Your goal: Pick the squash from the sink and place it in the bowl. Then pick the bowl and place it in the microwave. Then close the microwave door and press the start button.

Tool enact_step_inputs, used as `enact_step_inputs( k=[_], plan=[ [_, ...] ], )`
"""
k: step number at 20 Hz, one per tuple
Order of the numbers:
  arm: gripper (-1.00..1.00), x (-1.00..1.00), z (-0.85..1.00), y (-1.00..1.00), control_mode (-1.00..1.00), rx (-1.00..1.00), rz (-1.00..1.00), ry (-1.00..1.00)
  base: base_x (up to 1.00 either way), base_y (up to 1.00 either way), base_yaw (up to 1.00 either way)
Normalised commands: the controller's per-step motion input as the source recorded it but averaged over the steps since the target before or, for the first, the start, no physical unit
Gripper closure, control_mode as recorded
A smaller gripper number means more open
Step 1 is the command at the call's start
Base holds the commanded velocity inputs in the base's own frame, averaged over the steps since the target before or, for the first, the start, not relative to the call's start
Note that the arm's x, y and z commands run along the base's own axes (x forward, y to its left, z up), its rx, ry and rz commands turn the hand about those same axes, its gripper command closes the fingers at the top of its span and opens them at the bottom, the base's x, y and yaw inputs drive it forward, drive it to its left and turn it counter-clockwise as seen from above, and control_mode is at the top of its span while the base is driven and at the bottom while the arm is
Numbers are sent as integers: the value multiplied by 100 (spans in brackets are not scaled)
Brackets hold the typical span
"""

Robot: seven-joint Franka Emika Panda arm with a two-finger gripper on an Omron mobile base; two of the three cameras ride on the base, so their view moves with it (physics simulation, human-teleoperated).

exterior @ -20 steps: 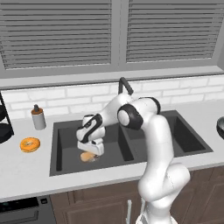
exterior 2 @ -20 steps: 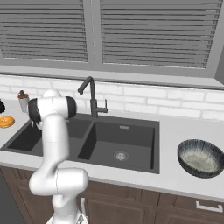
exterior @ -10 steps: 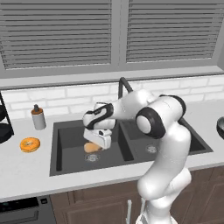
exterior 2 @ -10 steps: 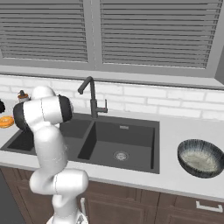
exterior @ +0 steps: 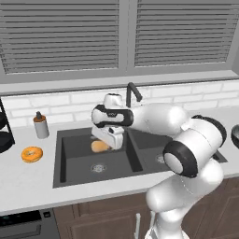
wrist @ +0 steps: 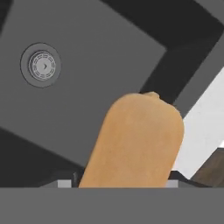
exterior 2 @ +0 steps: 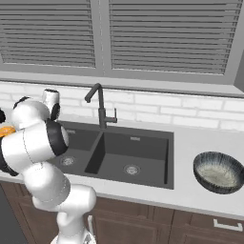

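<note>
Caught in the first step, carrying: gripper (exterior: 108, 142) closed on the squash (exterior: 99, 146), held clear above the floor of the left basin of the sink (exterior: 74, 172), near its drain (wrist: 40, 65). Judged next to call for a swing across the sink to the bowl (exterior 2: 219, 172), well apart on the counter (exterior 2: 188, 143) at the far right, then a release over its pale inside. Looked stubby, tan-orange, smooth and rounded, with a small nub at its end.
</note>
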Motion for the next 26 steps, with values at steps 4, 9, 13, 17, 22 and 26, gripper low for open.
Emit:
enact_step_inputs(
  k=[4, 9, 13, 17, 22, 26],
  plan=[
    [100, -78, 81, -61, -100, -15, -8, -1, 0, 0, 0],
    [100, -90, 63, -78, -100, -18, -8, 0, 0, 0, 0],
    [100, -97, 33, -100, -100, -13, -9, -9, 0, 0, 0],
    [100, -80, 14, -100, -100, -1, -9, -24, 0, 0, 0],
    [100, -50, 26, -100, -100, -2, -13, -20, 0, 0, 0],
    [100, -18, 72, -100, -100, -1, -16, -15, 0, 0, 0]
  ],
)
